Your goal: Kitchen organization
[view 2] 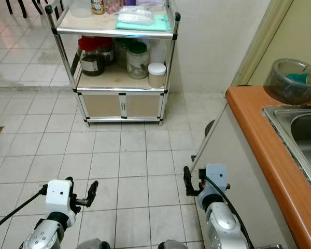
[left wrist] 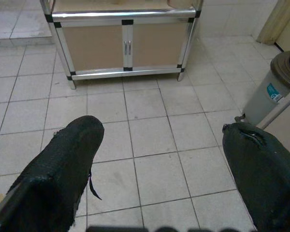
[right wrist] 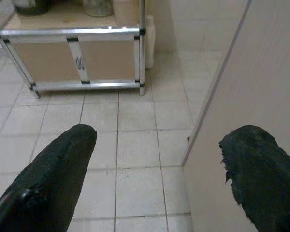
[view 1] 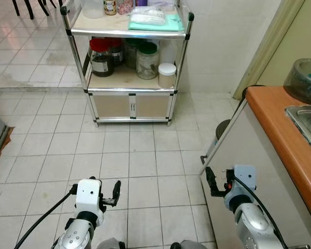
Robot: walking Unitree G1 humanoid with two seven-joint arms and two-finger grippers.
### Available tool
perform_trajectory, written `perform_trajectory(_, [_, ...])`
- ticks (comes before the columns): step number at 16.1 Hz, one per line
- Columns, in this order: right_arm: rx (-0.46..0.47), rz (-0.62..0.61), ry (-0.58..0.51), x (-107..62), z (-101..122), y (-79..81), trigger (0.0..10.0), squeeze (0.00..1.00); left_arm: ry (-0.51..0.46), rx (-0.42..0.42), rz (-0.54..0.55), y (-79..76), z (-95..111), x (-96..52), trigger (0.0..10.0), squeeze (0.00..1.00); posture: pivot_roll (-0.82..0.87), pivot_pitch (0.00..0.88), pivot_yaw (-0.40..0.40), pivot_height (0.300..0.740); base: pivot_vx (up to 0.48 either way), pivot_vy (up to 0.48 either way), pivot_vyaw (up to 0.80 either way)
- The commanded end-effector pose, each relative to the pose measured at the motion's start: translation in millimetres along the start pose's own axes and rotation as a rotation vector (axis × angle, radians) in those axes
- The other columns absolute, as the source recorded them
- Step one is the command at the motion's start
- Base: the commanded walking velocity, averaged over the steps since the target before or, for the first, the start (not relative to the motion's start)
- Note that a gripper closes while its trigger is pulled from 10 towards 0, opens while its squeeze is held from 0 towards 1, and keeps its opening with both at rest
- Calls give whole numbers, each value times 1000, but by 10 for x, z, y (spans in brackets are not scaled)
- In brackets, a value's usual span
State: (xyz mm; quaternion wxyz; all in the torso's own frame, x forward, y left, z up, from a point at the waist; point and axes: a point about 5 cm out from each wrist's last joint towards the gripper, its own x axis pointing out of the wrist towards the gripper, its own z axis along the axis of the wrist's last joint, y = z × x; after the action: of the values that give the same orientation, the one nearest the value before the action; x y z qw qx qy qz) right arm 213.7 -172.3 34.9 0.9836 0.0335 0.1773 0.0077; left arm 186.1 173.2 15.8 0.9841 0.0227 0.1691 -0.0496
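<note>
From the head, we see our left hand (view 1: 115,193) and right hand (view 1: 209,181) held low over the tiled floor (view 1: 135,150), both released and holding nothing. Well ahead of them stands a metal-framed shelf cart (view 1: 128,78). Its middle shelf carries a red-lidded jar (view 1: 100,57) with dark content, a green-lidded glass jar (view 1: 146,60) and a small white-lidded jar (view 1: 167,74), close together. We judge the glass jars to be heavy, stiff, smooth and fragile; the safest hold is around the body just under the lid. On the top shelf lies a folded teal cloth (view 1: 163,23), soft and light. Beside our right hand runs the orange desk (view 2: 259,150) with a steel sink (view 2: 300,129) and a dark glass bowl (view 2: 293,80).

In the left wrist view, the black fingers (left wrist: 63,164) stand wide apart before the beige cabinet doors (left wrist: 123,46); a grey bin (left wrist: 270,92) stands aside.

In the right wrist view, the fingers (right wrist: 58,164) are also spread, the white desk panel (right wrist: 246,96) just beside.
</note>
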Motion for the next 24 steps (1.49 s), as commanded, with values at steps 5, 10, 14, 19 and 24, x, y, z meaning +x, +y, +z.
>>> perform_trajectory(5, [11,3,-8,-4,46,10,10000,1000,-4,23,-8,17,56,16,10000,0,-126,18,-15,740,0,0,-258])
perform_trajectory(10, [14,3,-8,-1,53,13,10000,1000,-29,36,-6,26,99,26,10000,0,-126,22,-10,740,0,0,-800])
perform_trajectory(14, [10,-8,-6,-4,69,-2,10000,1000,-26,31,-8,28,97,35,10000,0,-128,24,-9,740,0,0,-800])
perform_trajectory(19, [-114,35,-51,6,133,21,10000,1000,-29,22,-4,29,109,47,10000,0,-131,30,-13,740,0,0,-800])
perform_trajectory(24, [-37,65,-82,32,174,97,10000,1000,-73,62,15,20,149,73,10000,0,-128,32,-16,740,0,0,-800])
